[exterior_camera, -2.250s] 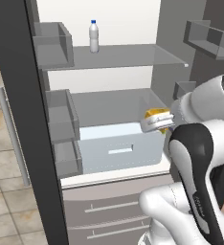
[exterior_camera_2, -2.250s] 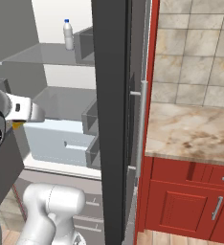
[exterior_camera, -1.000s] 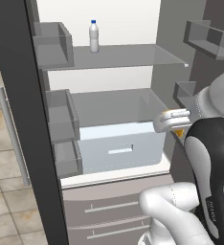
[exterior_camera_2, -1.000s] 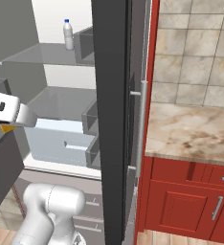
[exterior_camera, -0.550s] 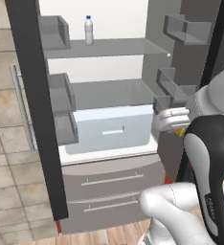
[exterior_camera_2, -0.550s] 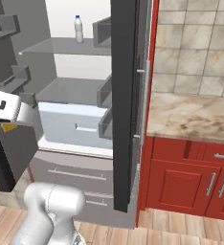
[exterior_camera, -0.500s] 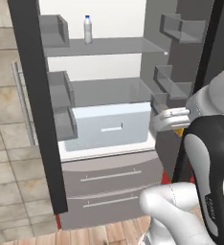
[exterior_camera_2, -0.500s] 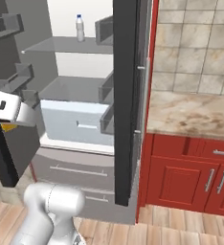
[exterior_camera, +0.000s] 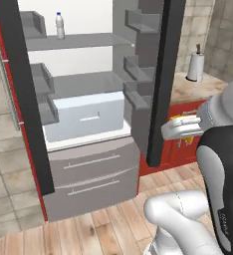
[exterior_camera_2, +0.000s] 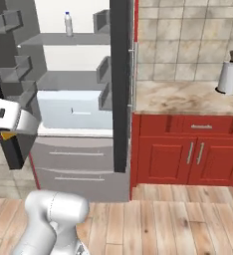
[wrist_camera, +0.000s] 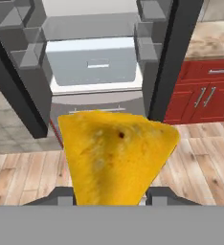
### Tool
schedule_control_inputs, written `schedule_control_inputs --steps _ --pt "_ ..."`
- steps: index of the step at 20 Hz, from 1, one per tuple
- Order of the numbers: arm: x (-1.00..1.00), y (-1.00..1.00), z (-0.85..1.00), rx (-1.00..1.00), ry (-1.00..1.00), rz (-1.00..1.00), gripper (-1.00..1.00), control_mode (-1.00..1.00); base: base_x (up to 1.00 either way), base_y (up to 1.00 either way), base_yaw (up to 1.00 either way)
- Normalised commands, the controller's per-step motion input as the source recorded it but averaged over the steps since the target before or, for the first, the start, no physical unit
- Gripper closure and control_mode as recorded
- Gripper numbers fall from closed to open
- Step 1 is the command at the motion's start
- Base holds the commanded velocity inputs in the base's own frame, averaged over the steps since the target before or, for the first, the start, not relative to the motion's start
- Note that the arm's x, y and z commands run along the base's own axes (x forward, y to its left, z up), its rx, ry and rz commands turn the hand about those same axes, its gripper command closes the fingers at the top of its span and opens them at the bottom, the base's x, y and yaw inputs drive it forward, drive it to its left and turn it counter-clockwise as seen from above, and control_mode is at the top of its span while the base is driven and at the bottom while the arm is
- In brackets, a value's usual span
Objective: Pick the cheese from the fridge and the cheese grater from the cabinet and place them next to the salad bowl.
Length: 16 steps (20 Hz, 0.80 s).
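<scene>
The cheese (wrist_camera: 115,154) is a yellow-orange wedge, and my gripper (wrist_camera: 109,196) is shut on it, a dark fingertip (wrist_camera: 61,196) showing at each lower side. In the left base view the gripper (exterior_camera: 184,130) hangs in front of the fridge's right door edge with the cheese (exterior_camera: 187,141) peeking out below it. The right base view has the gripper (exterior_camera_2: 8,130) at the far left, the cheese (exterior_camera_2: 9,135) under it. The fridge (exterior_camera: 88,164) stands open some way ahead, its pale blue drawer (wrist_camera: 92,62) shut. The cheese grater, the cabinet and the salad bowl are out of view.
A clear bottle (exterior_camera: 60,25) stands on the fridge's top shelf. Right of the fridge runs a marbled counter (exterior_camera_2: 183,99) over red lower cupboards (exterior_camera_2: 188,154), with a paper towel roll (exterior_camera_2: 228,74) at its back. Wooden floor (exterior_camera_2: 163,219) lies between me and the fridge.
The whole picture has shifted: the base has backed away from the fridge and swung right, bringing counter and floor into view. The cheese stays in my gripper.
</scene>
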Motion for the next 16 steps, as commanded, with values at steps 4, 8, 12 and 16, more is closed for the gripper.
schedule_control_inputs --steps 4,8,12,16 --pt "0.0 0.0 0.0 0.0 0.0 0.0 1.0 1.0 -0.35 0.0 -0.65" --pt "0.0 0.0 0.0 0.0 0.0 0.0 1.0 1.0 -0.37 0.0 -0.68" --pt "0.0 0.0 0.0 0.0 0.0 0.0 1.0 1.0 -0.52 0.0 -0.63" --pt "0.0 0.0 0.0 0.0 0.0 0.0 1.0 1.0 -0.99 0.27 -0.26"
